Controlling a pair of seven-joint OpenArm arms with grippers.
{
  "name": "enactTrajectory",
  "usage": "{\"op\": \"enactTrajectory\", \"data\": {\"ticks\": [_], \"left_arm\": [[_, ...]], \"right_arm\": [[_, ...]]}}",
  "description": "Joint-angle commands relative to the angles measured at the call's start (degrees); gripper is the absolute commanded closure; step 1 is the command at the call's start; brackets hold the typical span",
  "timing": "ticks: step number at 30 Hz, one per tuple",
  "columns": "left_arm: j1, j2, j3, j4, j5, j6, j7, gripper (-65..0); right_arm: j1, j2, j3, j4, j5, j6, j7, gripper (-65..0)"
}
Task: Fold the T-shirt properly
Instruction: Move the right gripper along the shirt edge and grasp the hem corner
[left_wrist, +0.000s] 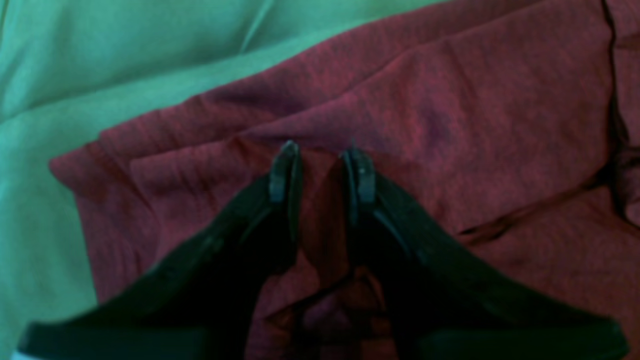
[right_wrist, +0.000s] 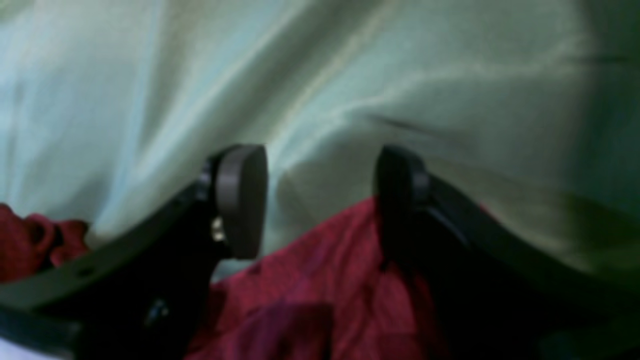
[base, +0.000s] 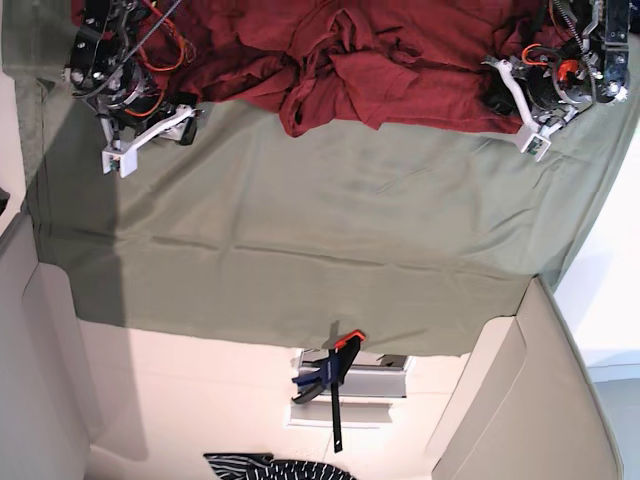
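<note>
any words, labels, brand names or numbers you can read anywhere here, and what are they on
No readable text in any view.
T-shirt: plain dark red, no print or tag showing.
Green cloth: plain, no markings.
Clamp: orange, blue and black; any lettering is too small to make out.
Both wrist views are blurred and show only cloth and the black jaws, with no writing.
</note>
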Motion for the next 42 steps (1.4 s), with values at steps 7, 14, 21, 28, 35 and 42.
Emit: {"op": "enactTrajectory", "data": {"ticks": [7,14,21,28,35,42], "left_arm": [[-0.76,-0.96,-0.31,0.76,-0.37,-0.22,-1.03,-18.3],[-0.76,-0.96,-0.31,0.76,-0.37,-0.2,-1.18,-18.3],[-0.79,-0.96,-0.31,0.76,-0.63,-0.22,-1.44,-18.3],[-0.76,-0.96,-0.31,0.76,-0.61,-0.22,-1.42,-18.3],[-0.79,-0.96,-0.31,0.76,-0.63,-0.22,-1.44,-18.3],[-0.76,-0.96,-0.31,0.76,-0.61,-0.22,-1.44,-18.3]], "right_arm": [[-0.2,0.59,-0.24,6.64,-13.68,-3.98,-3.78,-35.6],[-0.96,2.6,-0.44,16.44,-13.51,-4.7,-5.2,-35.5],[-1.11,2.75,-0.44,11.04,-12.0,-3.65,-5.2,-35.5],[-1.99,2.75,-0.44,7.8,-11.98,-3.63,-5.4,-35.5],[-3.54,3.41,-0.44,7.76,-11.93,-3.63,-4.98,0.0],[-3.15,5.53,-0.44,7.87,-12.2,-3.67,-3.63,0.0]]}}
